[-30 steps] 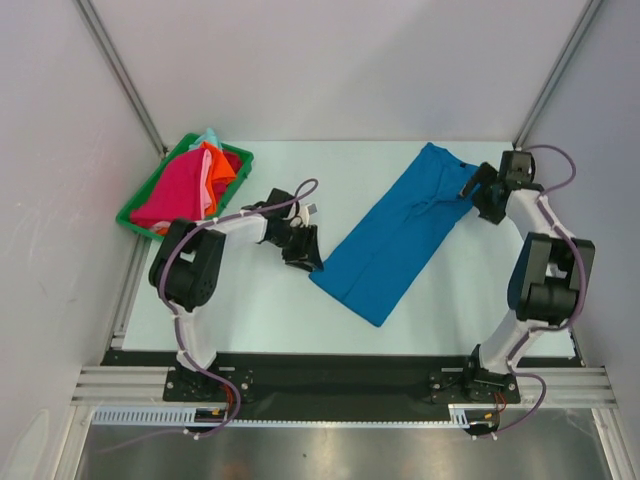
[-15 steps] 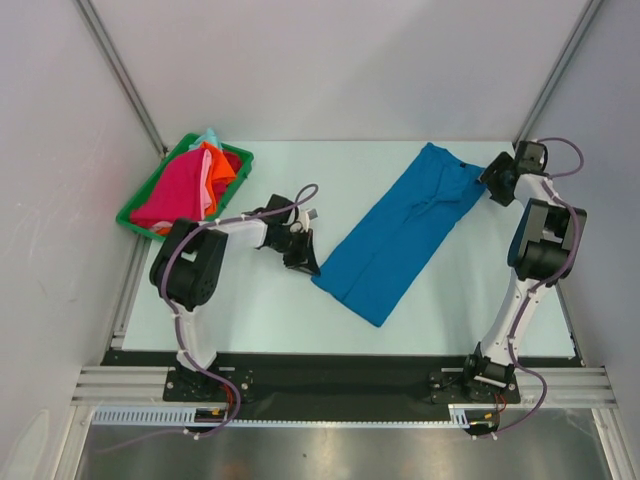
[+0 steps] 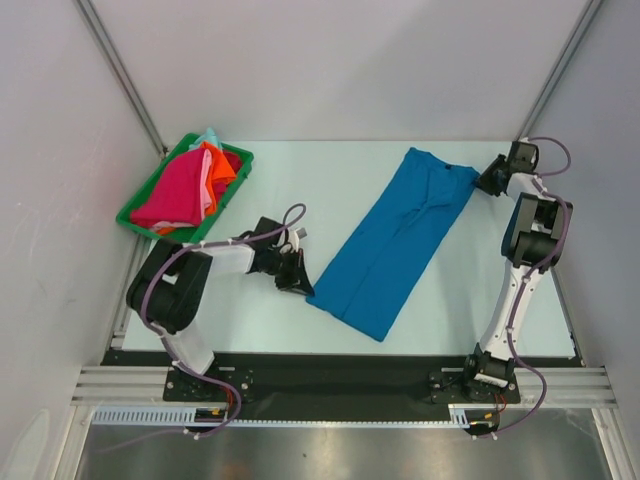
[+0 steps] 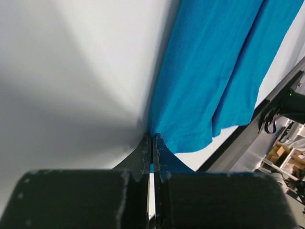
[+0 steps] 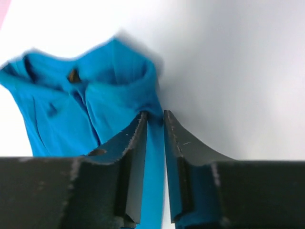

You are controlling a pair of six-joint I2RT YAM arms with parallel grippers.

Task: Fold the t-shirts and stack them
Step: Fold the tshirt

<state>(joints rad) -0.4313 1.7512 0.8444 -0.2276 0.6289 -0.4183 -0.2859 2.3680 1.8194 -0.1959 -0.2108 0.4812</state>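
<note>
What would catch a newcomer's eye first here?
The bright blue t-shirt lies stretched diagonally across the middle of the table, one end pinched by the left tool, the right tool part open at the other. At the far left corner, a green tray holds a heap of t-shirts, mostly magenta and orange.

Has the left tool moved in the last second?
Yes. The left tool, shut on the blue t-shirt corner, has slid down the top view, farther from the green tray.

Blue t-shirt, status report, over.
Left end effector shut on blue t-shirt, near hem corner; right end effector part open at its collar end. Shirt folded lengthwise, stretched diagonally between them. Nothing in the way; other t-shirts heaped in green tray, far left.
</note>
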